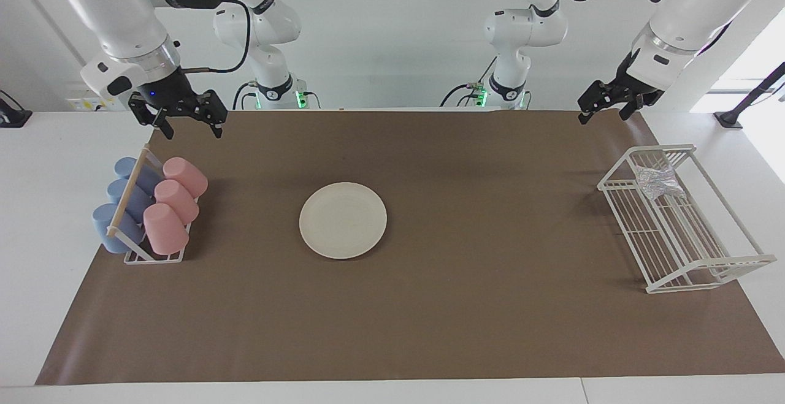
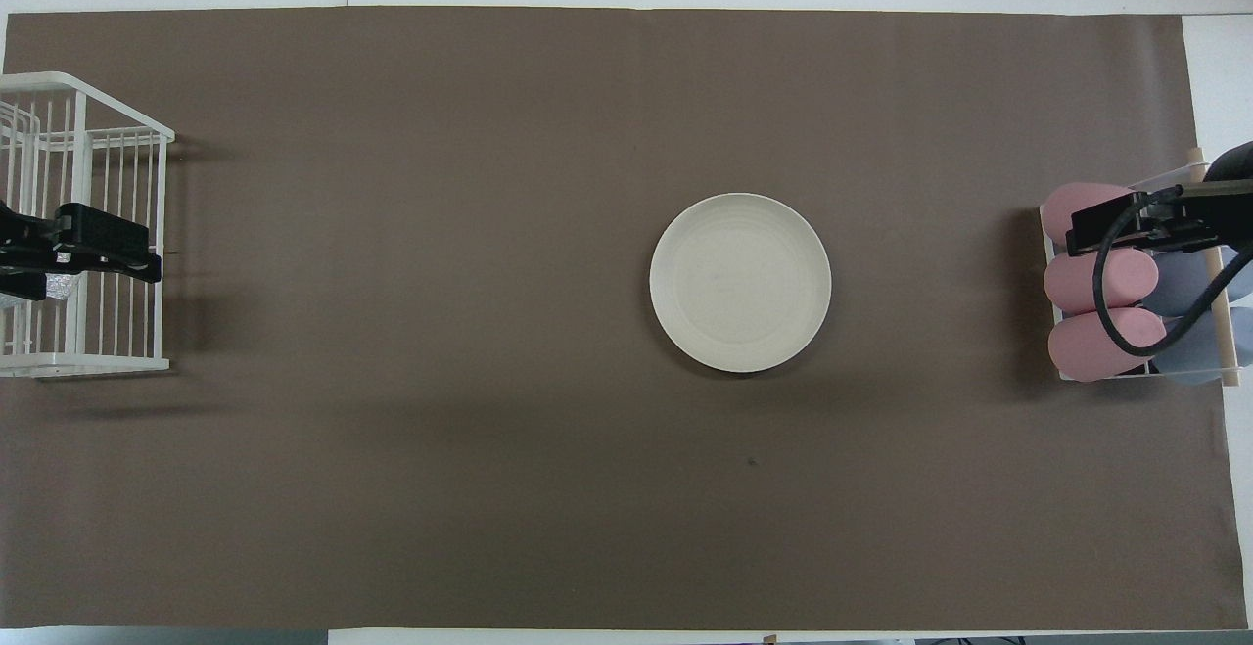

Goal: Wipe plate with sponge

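The cream-white plate (image 1: pixel 343 220) lies flat and bare near the middle of the brown mat; it also shows in the overhead view (image 2: pixel 740 283). The silvery-grey sponge (image 1: pixel 657 182) lies in the white wire rack (image 1: pixel 717 263), at the rack's end nearer to the robots. In the overhead view the sponge (image 2: pixel 29 290) is mostly covered by my left gripper. My left gripper (image 1: pixel 604 116) hangs open and empty in the air above that end of the rack (image 2: pixel 59 252). My right gripper (image 1: pixel 191 125) hangs open and empty above the cup holder (image 2: pixel 1145 222).
A holder with pink cups (image 1: pixel 173 208) and blue cups (image 1: pixel 122 205) under a wooden rod stands at the right arm's end of the table (image 2: pixel 1101 283). The brown mat (image 1: pixel 478 306) covers most of the white table.
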